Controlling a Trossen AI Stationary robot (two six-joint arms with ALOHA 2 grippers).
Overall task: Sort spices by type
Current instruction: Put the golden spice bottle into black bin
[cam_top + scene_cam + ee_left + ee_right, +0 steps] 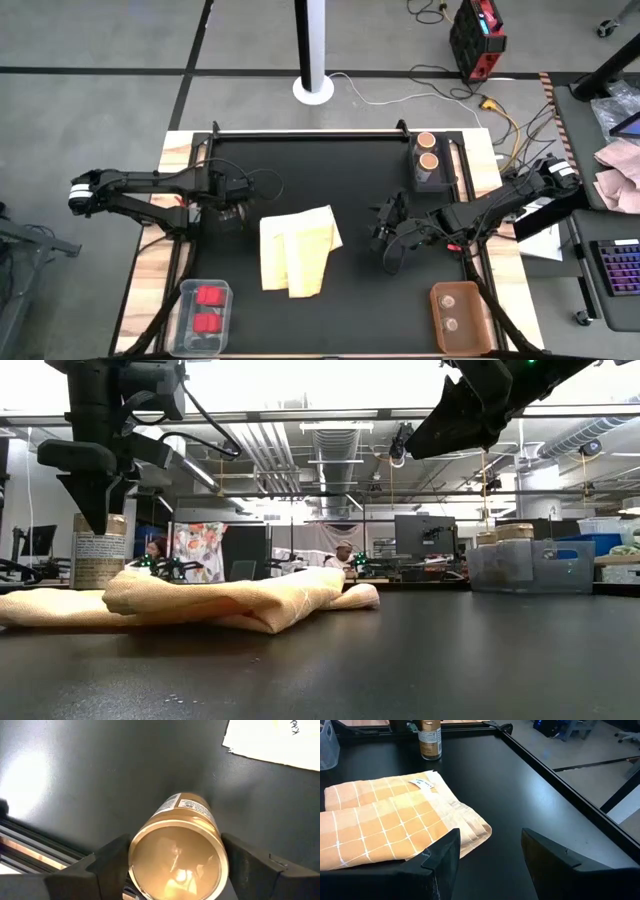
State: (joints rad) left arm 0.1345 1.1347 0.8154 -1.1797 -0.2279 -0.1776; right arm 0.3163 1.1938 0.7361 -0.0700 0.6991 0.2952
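From above, the left gripper [228, 213] is over a jar on the mat's left side, beside the yellow cloth [298, 250]. Two jars [428, 150] stand in a tray at the back right, red blocks [209, 309] in a clear box, pale ones [452, 310] in a brown tray.

At table height, the jar [98, 555] stands upright between the left fingers.

The left wrist shows fingers [107, 865] on both sides of the jar's tan top [176, 860], touching it; the label print is unreadable.

The right gripper [490, 855] is open, holding nothing, above the mat to the right of the cloth.
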